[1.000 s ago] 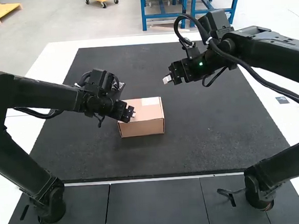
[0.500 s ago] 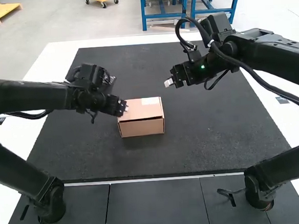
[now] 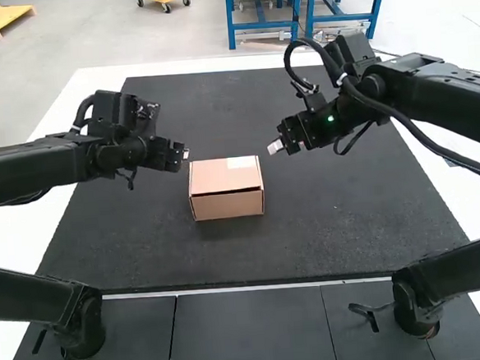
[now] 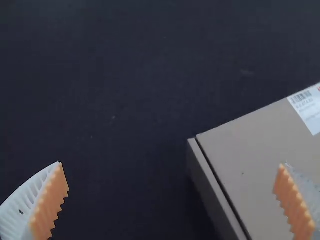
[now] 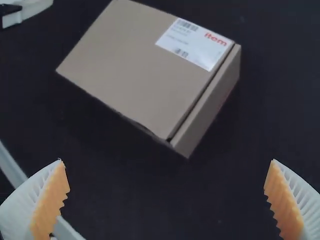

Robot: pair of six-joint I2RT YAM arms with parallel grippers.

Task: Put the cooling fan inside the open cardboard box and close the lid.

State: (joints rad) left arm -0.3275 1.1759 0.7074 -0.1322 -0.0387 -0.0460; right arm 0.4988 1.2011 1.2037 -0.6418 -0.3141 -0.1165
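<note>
Box (image 3: 226, 187) mid-frame, lid down. L gripper (image 3: 181, 155) & R gripper (image 3: 271, 148) flank it, both spread wide, empty. Risk: low pass clips box, skids it.

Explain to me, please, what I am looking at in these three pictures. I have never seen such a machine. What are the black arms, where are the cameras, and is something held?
These are two robot arms standing at a table. Each ends in a gripper with two white ribbed fingers with orange pads. The wide picture comes from a camera above and behind the arms. In it, the left gripper and the right gripper hang near the far corners of a cardboard box. The other two pictures come from a small camera on each wrist, looking past that arm's own fingers. The box stands on a black mat with its lid shut, so what is inside cannot be seen. Both grippers are open and hold nothing.
</note>
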